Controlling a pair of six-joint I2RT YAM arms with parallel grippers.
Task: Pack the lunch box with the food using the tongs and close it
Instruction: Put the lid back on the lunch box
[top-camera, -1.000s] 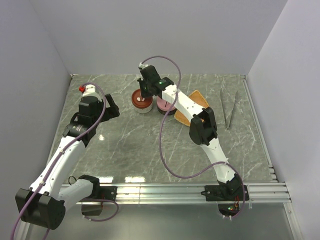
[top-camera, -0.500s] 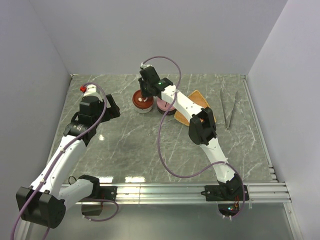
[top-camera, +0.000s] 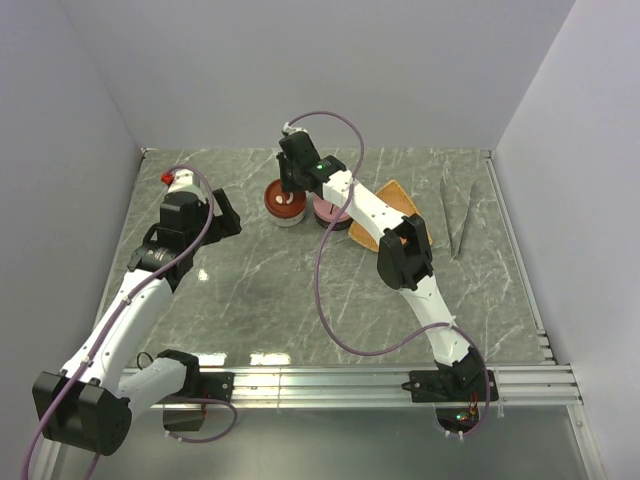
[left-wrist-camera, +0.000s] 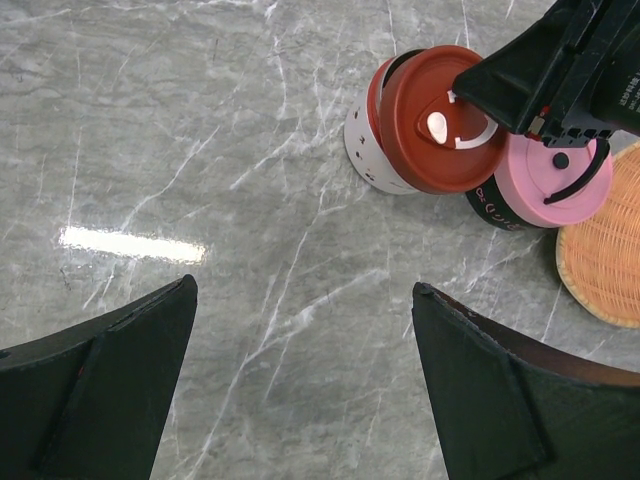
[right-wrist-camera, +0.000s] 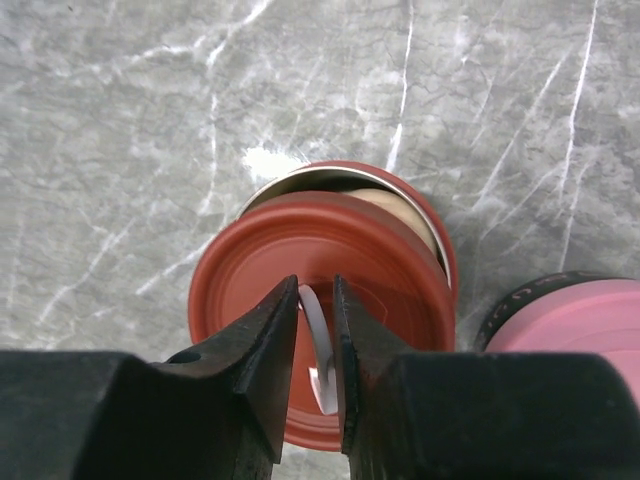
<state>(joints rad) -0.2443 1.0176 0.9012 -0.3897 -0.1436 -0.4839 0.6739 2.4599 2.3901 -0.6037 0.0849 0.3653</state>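
Note:
The lunch box (top-camera: 283, 203) is a round white pot whose red lid (right-wrist-camera: 250, 290) lies askew on it. A cream-beige piece of food (right-wrist-camera: 395, 205) shows through the gap at the far rim. My right gripper (right-wrist-camera: 316, 280) hangs over the lid, jaws a narrow slit apart around its white handle (right-wrist-camera: 315, 320), with a gap on the left side. My left gripper (left-wrist-camera: 304, 285) stands wide open over bare table, left of the pot. The tongs (top-camera: 462, 215) lie at the far right.
A second pot with a pink lid (left-wrist-camera: 545, 185) stands close to the red one on its right. The orange woven tray (left-wrist-camera: 605, 255) lies just beyond it, partly under the right arm. Grey walls close off the table at the back and on both sides.

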